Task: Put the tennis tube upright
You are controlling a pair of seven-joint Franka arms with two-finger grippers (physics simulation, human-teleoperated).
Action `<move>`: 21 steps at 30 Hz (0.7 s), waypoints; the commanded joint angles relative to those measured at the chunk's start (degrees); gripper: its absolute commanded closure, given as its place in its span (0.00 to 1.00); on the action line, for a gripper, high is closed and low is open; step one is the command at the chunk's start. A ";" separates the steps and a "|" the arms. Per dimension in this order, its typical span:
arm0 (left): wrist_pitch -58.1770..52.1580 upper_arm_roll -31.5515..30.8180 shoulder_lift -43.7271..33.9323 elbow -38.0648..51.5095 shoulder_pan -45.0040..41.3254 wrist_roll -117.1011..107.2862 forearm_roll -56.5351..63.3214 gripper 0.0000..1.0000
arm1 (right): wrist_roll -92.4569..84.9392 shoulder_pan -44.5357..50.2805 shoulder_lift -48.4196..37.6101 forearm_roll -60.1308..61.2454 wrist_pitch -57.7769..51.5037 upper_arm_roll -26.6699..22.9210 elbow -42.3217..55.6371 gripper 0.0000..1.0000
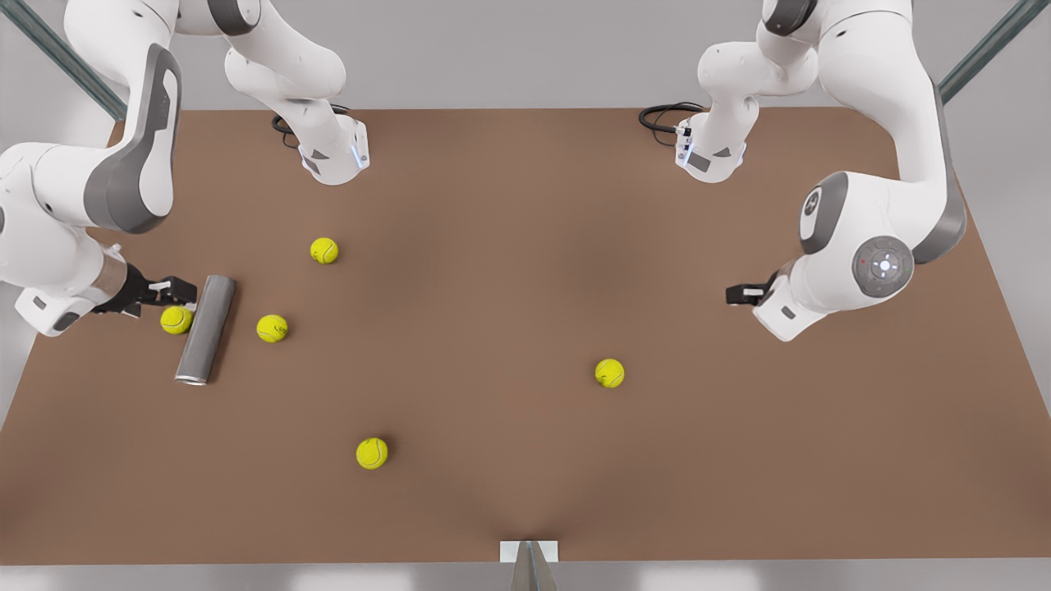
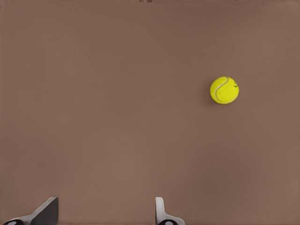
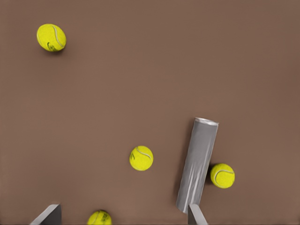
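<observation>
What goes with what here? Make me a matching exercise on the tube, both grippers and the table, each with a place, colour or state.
Things:
1. tennis tube
2. right gripper
3. left gripper
4. table

Descriptions:
A. open, waiting at the front view's right, far from the tube
B. brown
C. lying on its side between two balls
D. open, next to the tube's far end at the front view's left

Pairs: 1-C, 2-D, 3-A, 4-B
</observation>
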 commanded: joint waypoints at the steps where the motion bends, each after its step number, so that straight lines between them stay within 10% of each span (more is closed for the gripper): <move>1: 0.47 -0.03 0.01 0.25 -0.05 -2.85 -0.02 0.00 | -1.65 -0.08 -0.28 0.17 -0.14 -0.01 -0.47 0.00; 21: -0.76 -0.20 0.54 0.08 -0.31 -3.12 0.16 0.00 | -21.87 -17.13 16.60 -0.27 43.54 0.17 -24.29 0.00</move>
